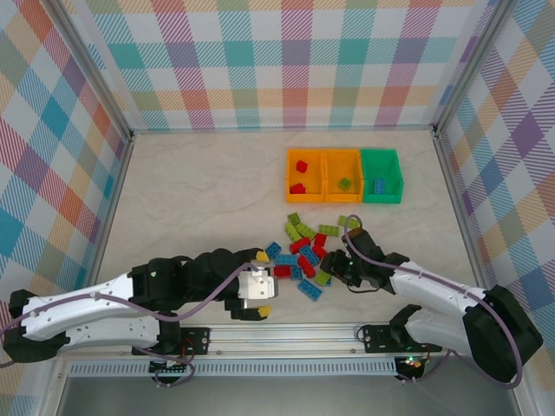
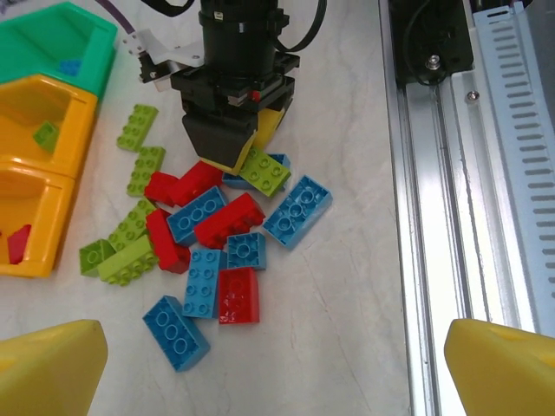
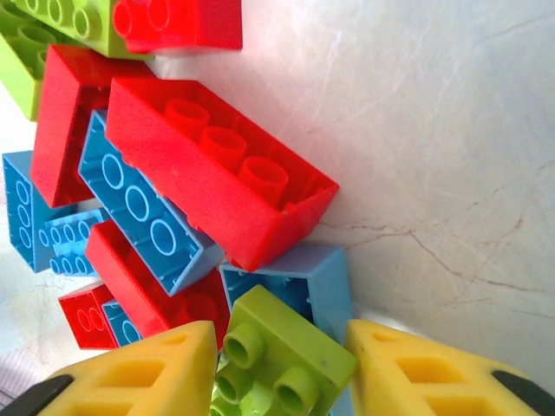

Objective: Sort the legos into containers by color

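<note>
Well, only a start has been made on the sorting, by my reckoning. Over on the left, the left claw (image 1: 261, 283) hangs high above the tabletop (image 1: 199, 191), its yellow fingers spread wide with nothing between them. Just beside it lies the heap of legos (image 1: 303, 251), red, blue and lime all jumbled, some tipped on edge, so most of the work is left. At the heap's right edge the right claw (image 3: 282, 342) looks clamped on a lime brick (image 2: 264, 171), its pads pressed against the brick's two sides. Beyond the heap the containers sit touching in a row. The left orange bin (image 1: 290, 178) holds two red bricks, the middle orange bin (image 1: 342, 152) one lime, and the green bin (image 1: 381, 152) at least one blue. The bricks are hard, glossy plastic, boxy, with round studs on top and hollow tubes beneath. The bins are smooth and thin-walled, and the tabletop is pale with marble-like veins.
</note>
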### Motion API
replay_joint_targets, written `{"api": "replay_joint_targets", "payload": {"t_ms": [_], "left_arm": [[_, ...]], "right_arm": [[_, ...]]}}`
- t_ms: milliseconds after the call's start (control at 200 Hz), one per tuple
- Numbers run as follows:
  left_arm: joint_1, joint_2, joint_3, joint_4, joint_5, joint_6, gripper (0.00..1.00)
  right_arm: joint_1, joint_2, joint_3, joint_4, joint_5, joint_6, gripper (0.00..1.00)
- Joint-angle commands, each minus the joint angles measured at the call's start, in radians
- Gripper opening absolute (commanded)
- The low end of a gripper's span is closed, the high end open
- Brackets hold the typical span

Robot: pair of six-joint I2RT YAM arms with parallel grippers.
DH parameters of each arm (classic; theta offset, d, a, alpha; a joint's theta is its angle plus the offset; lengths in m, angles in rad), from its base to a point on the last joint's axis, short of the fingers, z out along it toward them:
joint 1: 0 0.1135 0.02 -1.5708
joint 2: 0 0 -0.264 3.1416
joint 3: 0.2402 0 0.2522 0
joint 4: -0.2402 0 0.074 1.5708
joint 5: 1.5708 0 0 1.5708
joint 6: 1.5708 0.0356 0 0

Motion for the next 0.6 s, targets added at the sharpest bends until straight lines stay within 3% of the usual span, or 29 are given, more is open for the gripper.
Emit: {"api": "replay_joint_targets", "payload": {"t_ms": [0, 215, 595], "left_arm": [[-0.011, -0.045, -0.046, 0.073, -0.015, 0.036, 1.00], [-0.011, -0.077, -0.095, 0.098, -0.031, 0.042, 1.00], [-0.009, -0.083, -0.110, 0.104, -0.031, 0.040, 1.00]], "right_arm": [[-0.011, -0.021, 0.003, 0.001, 0.013, -0.007, 0.38], [-0.022, -0.042, 0.005, -0.025, 0.016, -0.020, 0.26], [-0.073, -0.147, 0.101, -0.135, 0.054, -0.085, 0.19]]}}
